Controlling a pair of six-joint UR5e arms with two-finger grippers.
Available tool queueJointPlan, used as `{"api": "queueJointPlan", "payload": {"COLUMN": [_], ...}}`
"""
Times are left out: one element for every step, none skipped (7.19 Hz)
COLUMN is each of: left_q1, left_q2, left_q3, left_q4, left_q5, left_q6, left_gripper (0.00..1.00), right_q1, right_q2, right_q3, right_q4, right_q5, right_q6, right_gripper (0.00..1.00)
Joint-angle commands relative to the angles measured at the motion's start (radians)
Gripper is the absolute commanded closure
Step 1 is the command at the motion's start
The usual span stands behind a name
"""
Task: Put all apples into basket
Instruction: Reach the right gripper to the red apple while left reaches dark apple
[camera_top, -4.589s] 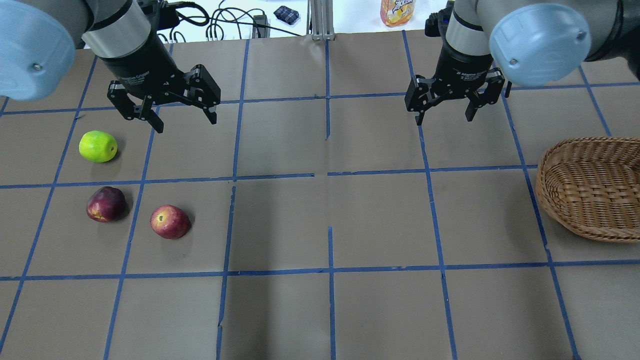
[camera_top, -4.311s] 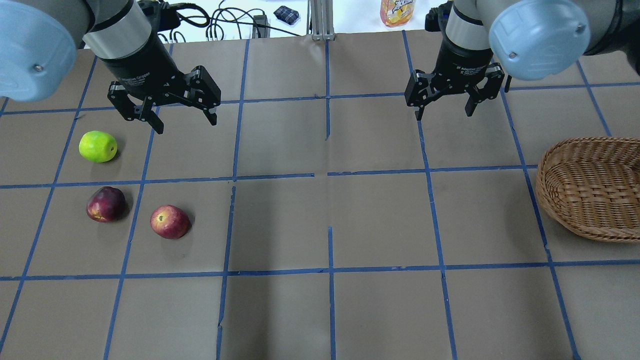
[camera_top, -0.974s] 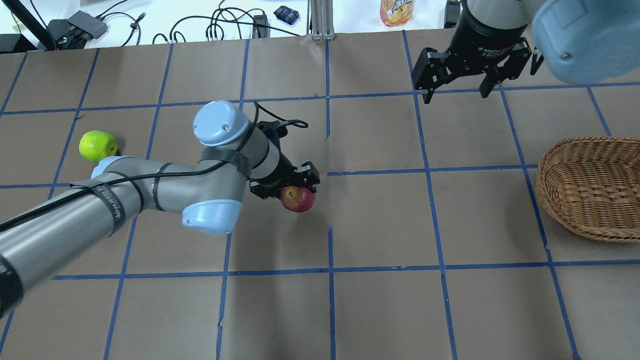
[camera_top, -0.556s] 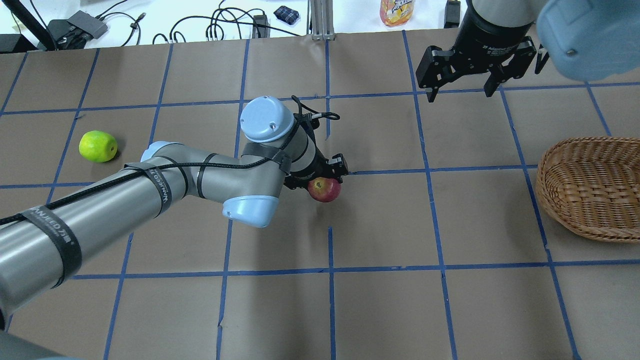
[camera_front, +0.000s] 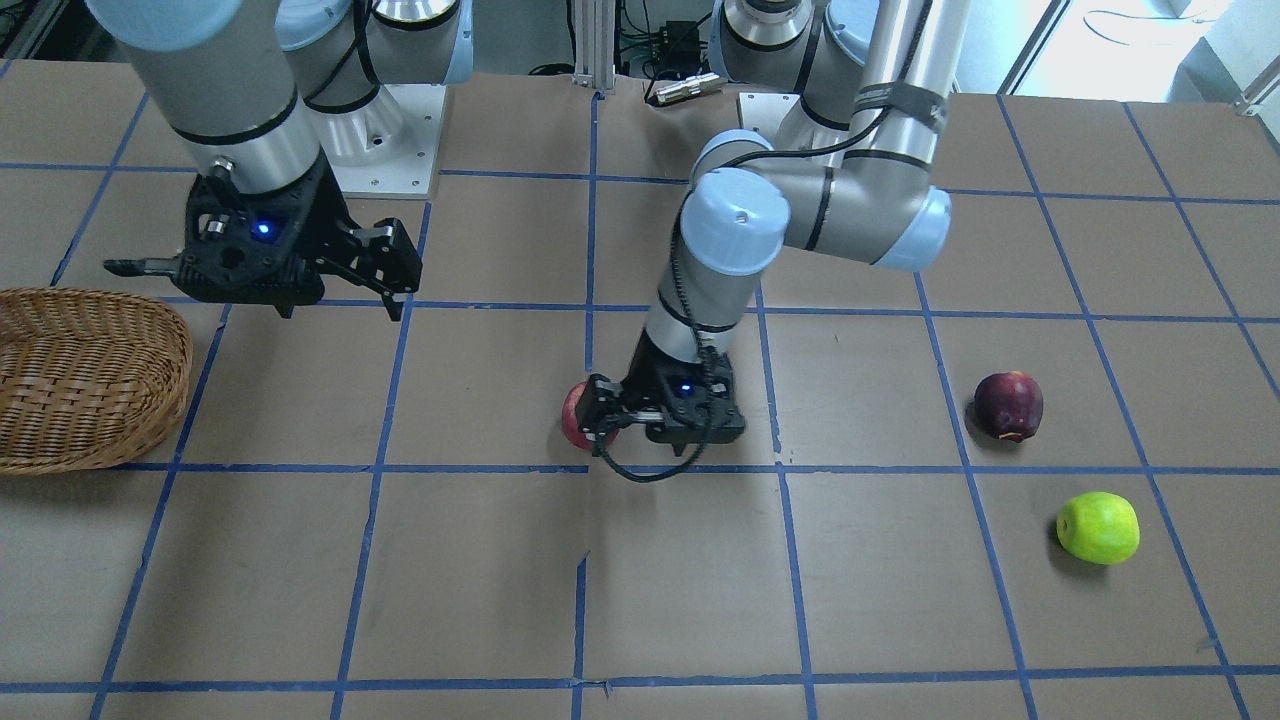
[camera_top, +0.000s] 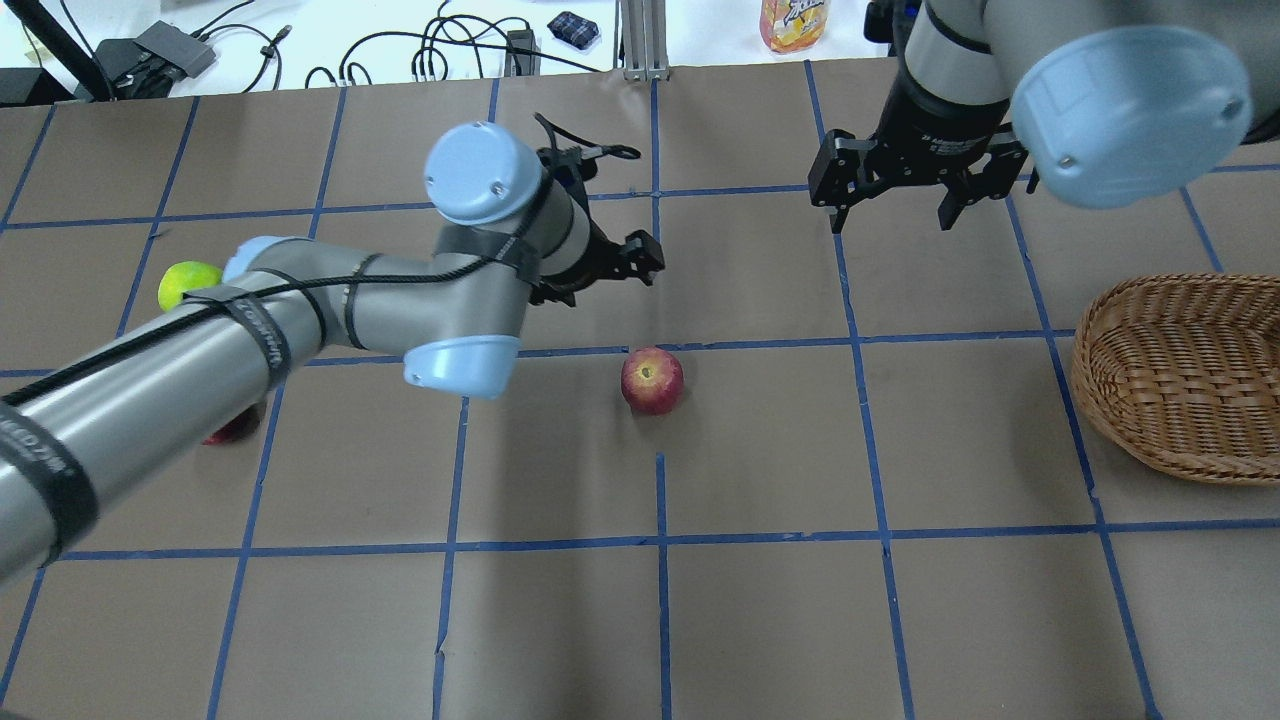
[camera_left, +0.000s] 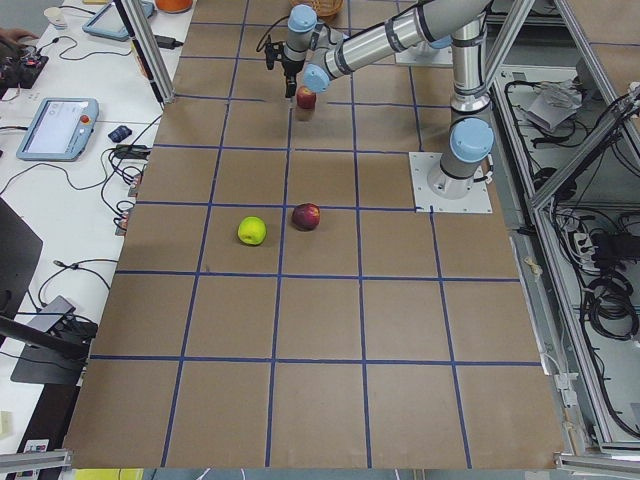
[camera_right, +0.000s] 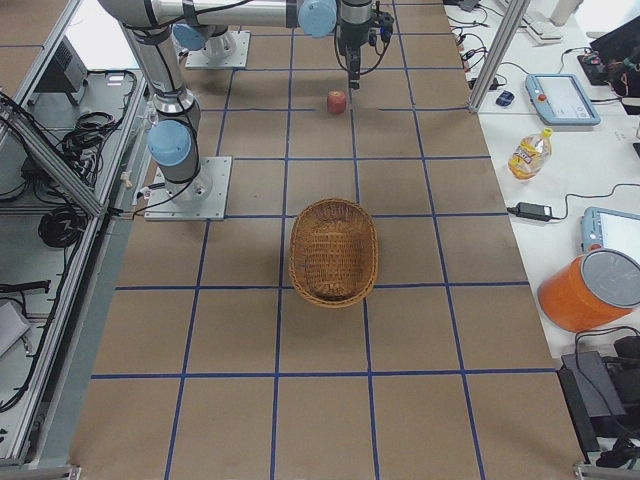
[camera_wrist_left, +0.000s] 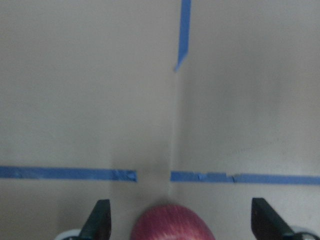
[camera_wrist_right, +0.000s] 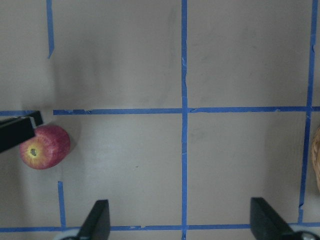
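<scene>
I am holding my left gripper (camera_wrist_left: 181, 220) wide open over the middle of the table (camera_top: 760, 620), and its jaws are gripping nothing. In the left wrist view the red apple (camera_top: 652, 380) is showing low between the two fingers (camera_wrist_left: 100, 221), with a clear gap on each side, so neither one is touching it. The apple is lying on the brown paper just beside a blue tape line (camera_top: 760, 344), stem end turned up.

I am keeping my right gripper (camera_top: 890, 205) up above the table on my right side, near the far edge. Its jaws are spread wide as well, and nothing is sitting between them.

The basket (camera_top: 1100, 390) is resting at my right end of the table, well apart from the red apple. The dark maroon apple (camera_front: 1009, 405) and the green apple (camera_front: 1098, 527) are lying near each other on the paper at my left end. In the overhead view my left arm is covering part of each.
</scene>
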Motion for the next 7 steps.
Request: {"api": "queueJointPlan", "payload": {"left_q1": [0.203,0.291,0.421,0.581,0.741,0.788,0.790], "left_q2": [0.152,0.200,0.214,0.198,0.162,0.114,0.051], "left_q3": [0.023,0.011,0.008,-0.021,-0.058,-0.073,-0.064], "left_q4": [-0.266,-0.396,-0.472,-0.465,-0.443,-0.385,-0.370], "left_q5": [0.003,0.084,0.177,0.181,0.174,0.172,0.172], "left_q6": [0.327,0.503,0.739,0.914,1.091,1.127,1.129], "left_gripper": [0.00,0.00,0.00,0.00,0.00,0.00,0.00], "right_q1": [0.127,0.221,0.287,0.317,0.332,0.346,0.348], "right_q2": [0.045,0.091,0.156,0.216,0.269,0.309,0.344], "right_q3": [0.095,0.096,0.089,0.086,0.086,0.092,0.092], "right_q4": [-0.189,-0.208,-0.269,-0.306,-0.322,-0.369,-0.376], "right_q5": [-0.012,-0.014,-0.017,-0.017,-0.014,-0.017,-0.012], "right_q6": [0.200,0.326,0.361,0.373,0.373,0.372,0.349], "right_gripper": [0.00,0.00,0.00,0.00,0.00,0.00,0.00]}}
